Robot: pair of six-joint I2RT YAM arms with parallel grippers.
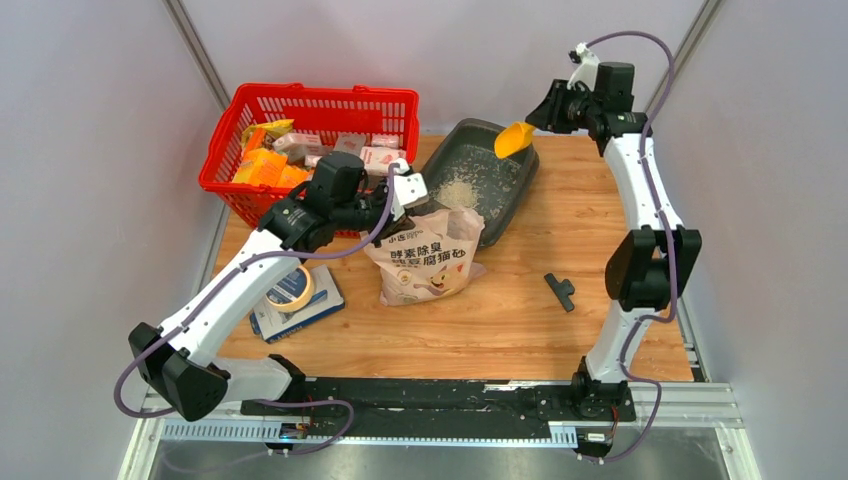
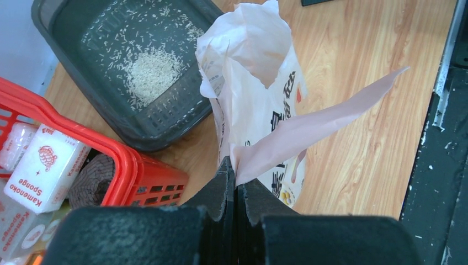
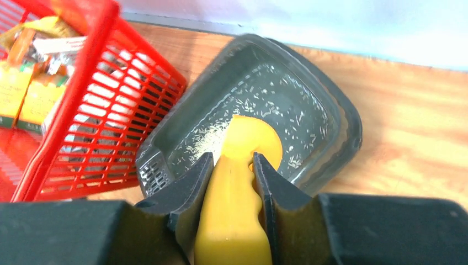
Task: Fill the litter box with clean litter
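Litter (image 3: 207,144) partly hidden by scoop (image 3: 245,152); handle cut off

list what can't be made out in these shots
- How full the bag is: left wrist view, its folded walls hide the inside.
- Scoop handle end: right wrist view, cut off by the bottom edge, flanked by the right claw.
- Blue item: top view, tape covers it.

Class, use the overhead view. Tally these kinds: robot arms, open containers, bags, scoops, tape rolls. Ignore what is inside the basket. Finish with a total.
Arms: 2 (left arm, right arm)
Open containers: 2 (basket, litter box)
Bags: 1 (bag)
Scoops: 1 (scoop)
Tape rolls: 1 (tape roll)
Total: 7
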